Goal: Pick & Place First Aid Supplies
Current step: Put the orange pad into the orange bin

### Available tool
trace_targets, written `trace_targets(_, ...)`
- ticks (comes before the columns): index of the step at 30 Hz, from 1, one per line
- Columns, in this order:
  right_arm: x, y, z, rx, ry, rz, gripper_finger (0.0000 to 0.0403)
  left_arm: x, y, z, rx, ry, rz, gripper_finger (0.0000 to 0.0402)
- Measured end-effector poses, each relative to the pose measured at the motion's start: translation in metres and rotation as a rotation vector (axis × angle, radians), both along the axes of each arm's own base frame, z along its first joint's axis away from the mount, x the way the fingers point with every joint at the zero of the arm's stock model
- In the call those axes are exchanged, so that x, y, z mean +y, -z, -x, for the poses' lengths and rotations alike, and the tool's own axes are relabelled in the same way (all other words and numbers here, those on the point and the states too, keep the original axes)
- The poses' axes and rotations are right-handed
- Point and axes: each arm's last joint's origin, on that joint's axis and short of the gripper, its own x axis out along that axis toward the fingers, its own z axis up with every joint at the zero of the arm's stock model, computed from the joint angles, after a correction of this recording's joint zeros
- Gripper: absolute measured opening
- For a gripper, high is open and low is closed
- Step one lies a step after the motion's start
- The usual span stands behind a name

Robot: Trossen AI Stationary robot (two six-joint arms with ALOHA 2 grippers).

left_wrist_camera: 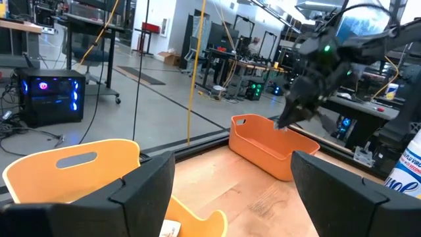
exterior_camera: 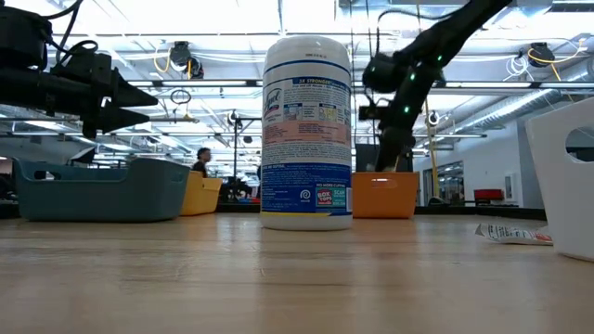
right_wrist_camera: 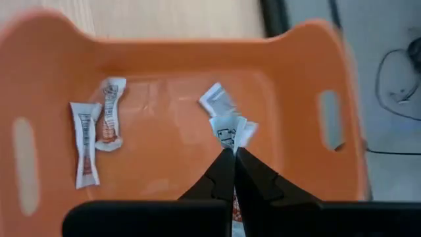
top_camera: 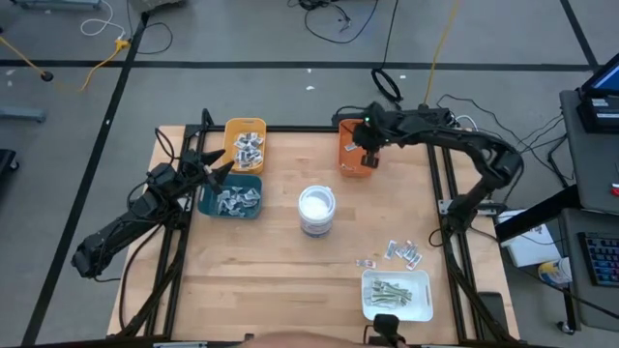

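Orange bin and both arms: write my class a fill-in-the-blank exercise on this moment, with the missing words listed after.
1. The right gripper, jaws shut on a packet, hangs over the ____ bin.
2. The left gripper, jaws ____, waits between the yellow bin and the teal bin.
3. The wipes canister stands ____ at the table's middle.
4. The pale-green strips lie in the ____ tray.

Missing words: orange; open; upright; white
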Motion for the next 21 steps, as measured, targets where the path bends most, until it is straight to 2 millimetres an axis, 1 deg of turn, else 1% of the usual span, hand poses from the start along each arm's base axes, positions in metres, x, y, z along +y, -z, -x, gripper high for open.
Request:
trace_targets(4, 0.001, 0.021, -0.011, 0.027, -0.034, -0.053, 0.0, 0.0, 0.0, 0.0, 0.0, 0.0, 0.0, 0.0306)
trace_targets(7, 0.004, 0.03, -0.018, 0.042, -0.056, -0.06, 0.0, 0.0, 0.0, 0.0, 0.0, 0.0, 0.0, 0.0306)
trace_targets(10, 0.005, 0.035, -0.023, 0.044, -0.074, -0.055, 0.0003, 0.0, 0.0, 0.0, 0.0, 0.001, 0.0, 0.0306)
trace_targets(16, 0.005, 0.036, -0.022, 0.041, -0.031, -0.084, 0.0019, 0.0, 0.0, 0.0, 0.0, 0.001, 0.0, 0.0306)
trace_targets(18, 0.006, 0.036, -0.022, 0.024, -0.029, -0.105, 0.0034, 0.0, 0.0, 0.0, 0.0, 0.0, 0.0, 0.0306)
trace_targets(21, 0.008, 0.031, -0.023, -0.025, -0.045, -0.157, 0.0071, 0.0, 0.0, 0.0, -0.001, 0.0, 0.0, 0.0306)
